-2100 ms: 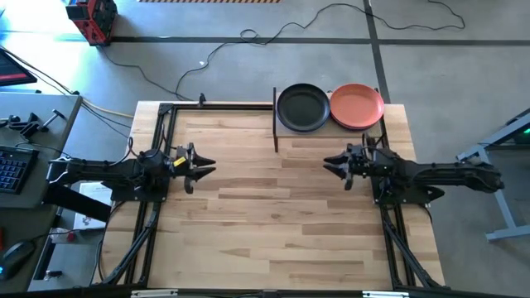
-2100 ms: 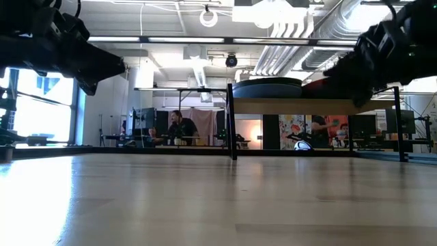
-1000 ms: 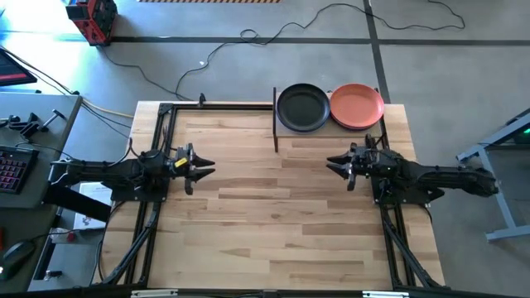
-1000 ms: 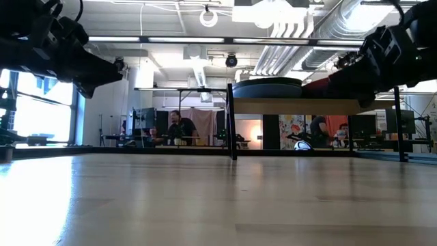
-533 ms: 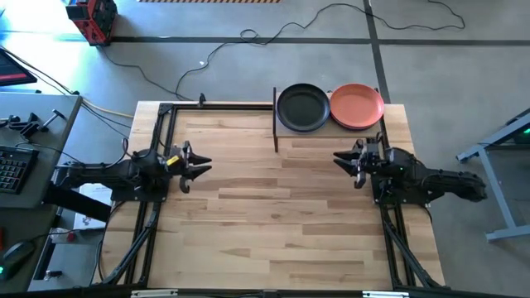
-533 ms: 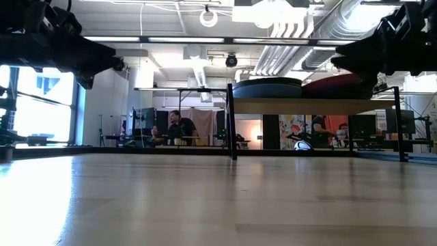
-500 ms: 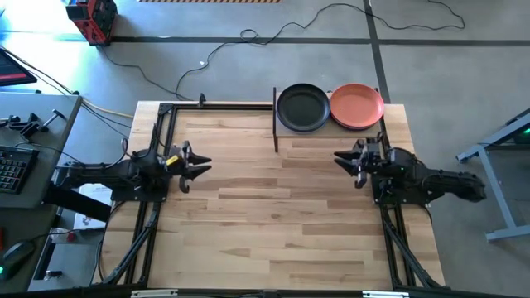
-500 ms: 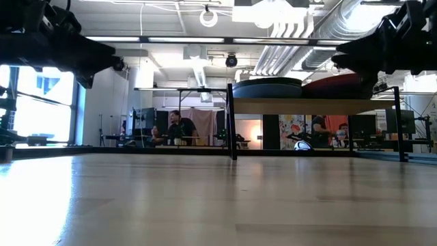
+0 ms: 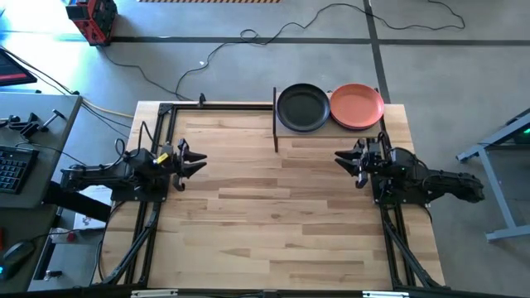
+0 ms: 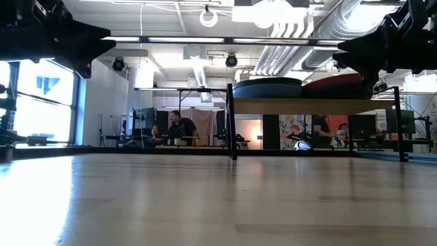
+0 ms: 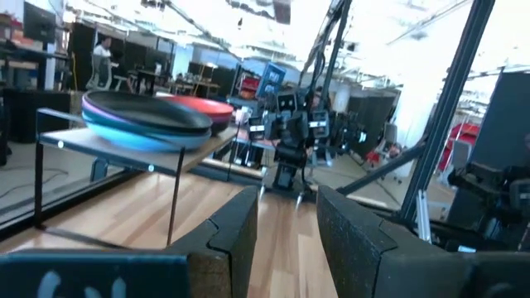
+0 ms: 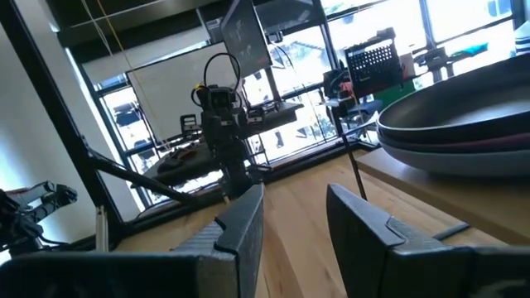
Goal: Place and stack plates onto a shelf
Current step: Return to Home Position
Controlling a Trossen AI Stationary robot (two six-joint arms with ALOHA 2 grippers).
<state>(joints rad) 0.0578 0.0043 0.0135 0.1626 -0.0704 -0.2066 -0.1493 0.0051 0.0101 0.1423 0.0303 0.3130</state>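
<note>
Plates (image 9: 303, 108) lie in two stacks on the shelf (image 10: 300, 104) at the counter's (image 9: 273, 215) far edge, none elsewhere, so stacking looks finished, with left claw (image 9: 192, 163) and right claw (image 9: 346, 161) both slightly parted and empty.

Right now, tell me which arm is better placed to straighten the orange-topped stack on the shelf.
Likely right. The right gripper hangs open just before the shelf, near the orange plate; the left gripper, also open, sits across the table.

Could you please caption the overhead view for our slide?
Black plate and orange plate on the shelf; left gripper and right gripper hover open.
</note>
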